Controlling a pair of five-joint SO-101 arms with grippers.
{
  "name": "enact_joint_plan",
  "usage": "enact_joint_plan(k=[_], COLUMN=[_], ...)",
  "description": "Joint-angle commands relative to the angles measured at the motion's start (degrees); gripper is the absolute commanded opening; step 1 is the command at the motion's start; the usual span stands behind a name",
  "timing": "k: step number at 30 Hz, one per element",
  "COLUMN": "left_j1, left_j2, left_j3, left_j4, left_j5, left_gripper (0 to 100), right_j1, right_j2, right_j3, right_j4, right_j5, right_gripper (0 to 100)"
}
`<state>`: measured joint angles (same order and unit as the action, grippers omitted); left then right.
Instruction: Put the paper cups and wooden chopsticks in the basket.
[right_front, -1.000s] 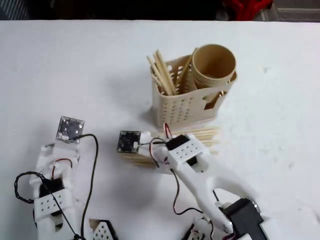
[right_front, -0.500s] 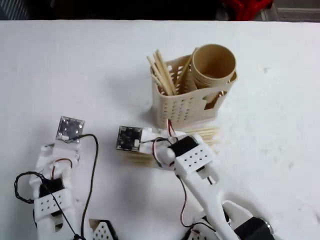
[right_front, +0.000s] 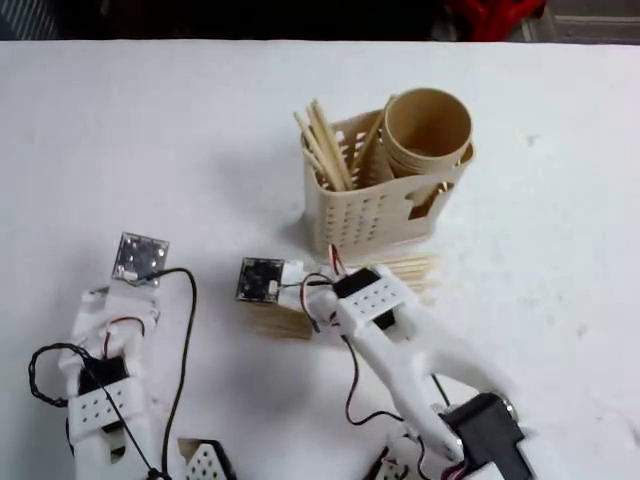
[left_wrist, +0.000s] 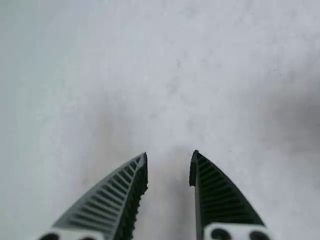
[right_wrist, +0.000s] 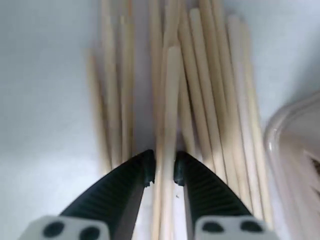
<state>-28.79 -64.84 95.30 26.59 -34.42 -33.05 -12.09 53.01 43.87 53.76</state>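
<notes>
here, the right gripper (right_wrist: 163, 170) has its jaws pressed nearly together on two chopsticks side by side, which run between the tips; those sticks lie among the loose wooden chopsticks (right_wrist: 210, 95), flat on the table (right_front: 150, 130) and just beside the foot of the basket (right_front: 370, 215); the basket stands upright, with stacked paper cups (right_front: 428, 125) in one side and a bundle of leaning sticks (right_front: 325, 150) in the other; the left gripper (left_wrist: 168, 162), jaws parted, hangs over bare table, well apart from the pile.
</notes>
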Motion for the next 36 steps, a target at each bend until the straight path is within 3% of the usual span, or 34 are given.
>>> enact_joint_plan(k=[1, 19, 24, 28, 36], left_j1=[0.8, 0.8, 0.8, 0.8, 0.8], left_j2=[-0.7, -0.7, -0.7, -0.7, -0.7], left_j3=[-0.2, -0.2, -0.2, -0.2, -0.2], left_j4=[-1.1, -1.1, -1.1, -1.1, -1.1], left_j5=[0.3, 0.3, 0.3, 0.3, 0.3], left_gripper=[15, 15, 15, 15, 15], right_j1=[0.7, 0.4, 0.2, 0.2, 0.3], right_j2=[0.1, -11.2, -9.5, -7.6, -6.3], right_j3=[-1.6, -7.4, -7.2, -7.2, -6.9], right_j4=[-1.2, 8.5, 8.2, 7.2, 6.3], right_j5=[0.0, -4.0, -6.8, -6.9, -6.9], right_gripper=[4.7, 1.9, 9.2, 1.3, 1.9])
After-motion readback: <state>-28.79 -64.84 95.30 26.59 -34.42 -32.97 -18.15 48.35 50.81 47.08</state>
